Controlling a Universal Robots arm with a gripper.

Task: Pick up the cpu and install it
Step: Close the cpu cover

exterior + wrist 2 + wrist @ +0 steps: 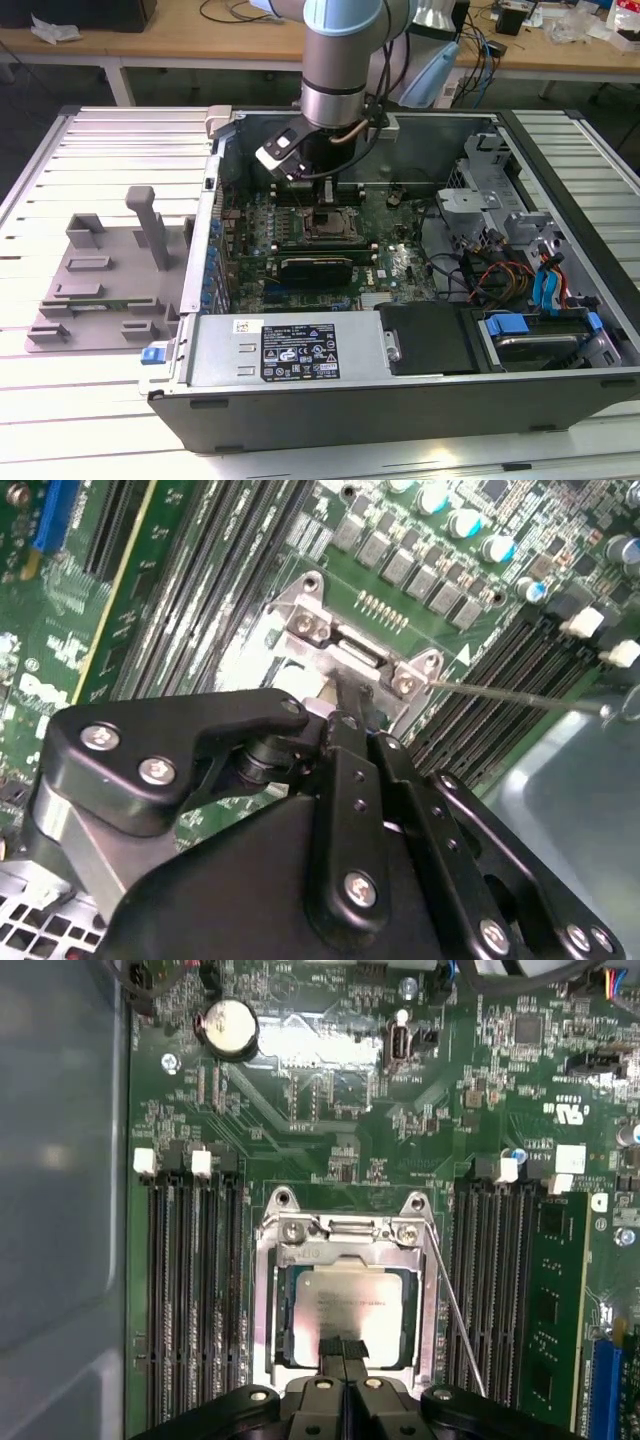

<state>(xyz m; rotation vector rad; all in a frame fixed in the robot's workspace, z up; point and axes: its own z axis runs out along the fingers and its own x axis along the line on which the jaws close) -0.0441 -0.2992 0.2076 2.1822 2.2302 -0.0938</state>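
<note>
One cpu (345,1312), thin, stiff, light and fragile underneath, best held by opposite edges, lies flat in the socket (268,1290) under the tool (345,1345), whose fingers stand closed together at its near edge, holding nothing.

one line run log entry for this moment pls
stage: install | cpu: lying flat inside socket frame on motherboard | gripper: over cpu's near edge, fingers together | computer case: open
</note>
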